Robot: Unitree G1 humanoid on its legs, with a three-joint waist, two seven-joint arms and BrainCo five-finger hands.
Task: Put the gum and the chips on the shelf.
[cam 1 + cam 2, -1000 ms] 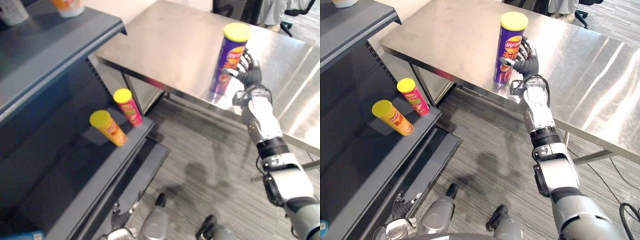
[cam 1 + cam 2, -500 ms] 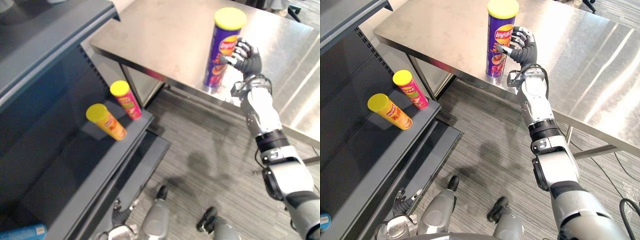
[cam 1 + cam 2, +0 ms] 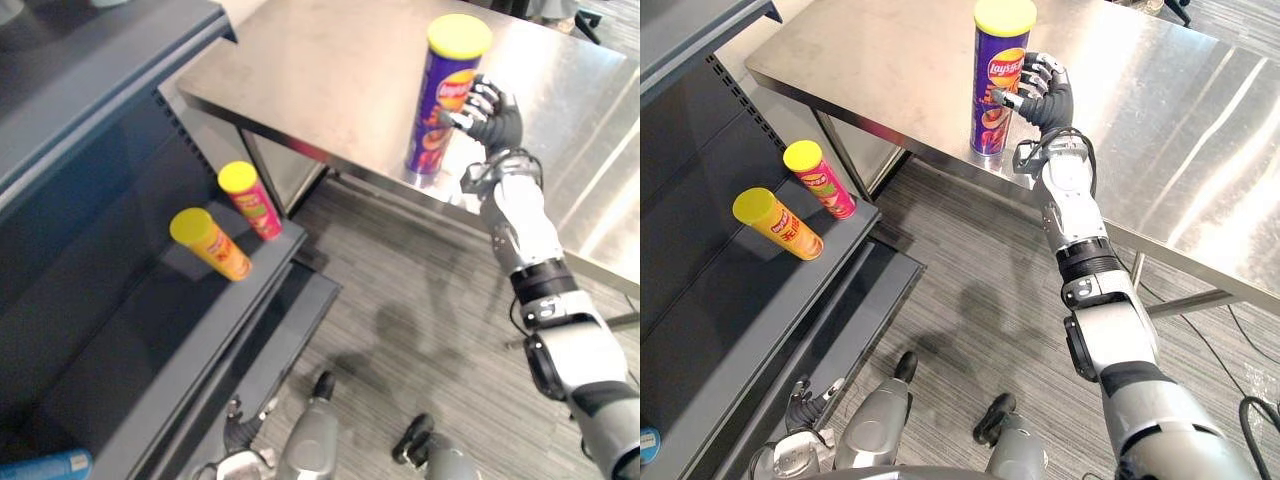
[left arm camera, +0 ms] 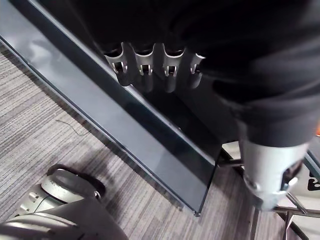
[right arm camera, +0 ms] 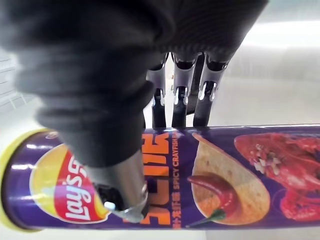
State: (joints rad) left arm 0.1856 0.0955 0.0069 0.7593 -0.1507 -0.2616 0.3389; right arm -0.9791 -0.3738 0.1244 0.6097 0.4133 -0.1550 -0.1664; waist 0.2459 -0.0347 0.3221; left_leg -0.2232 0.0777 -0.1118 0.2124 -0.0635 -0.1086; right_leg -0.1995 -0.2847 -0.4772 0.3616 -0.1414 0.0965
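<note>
We grip the chips [image 3: 992, 110] at upper centre with our right hand [image 3: 1050, 100] curled round them, left hand [image 4: 172, 70] relaxed; next we should lift them to the shelf [image 3: 730, 330] at left.

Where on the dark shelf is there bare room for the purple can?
Free: the shelf board from the orange can to the blue item. Crowded: the end by the table, holding that can and the red can.
</note>
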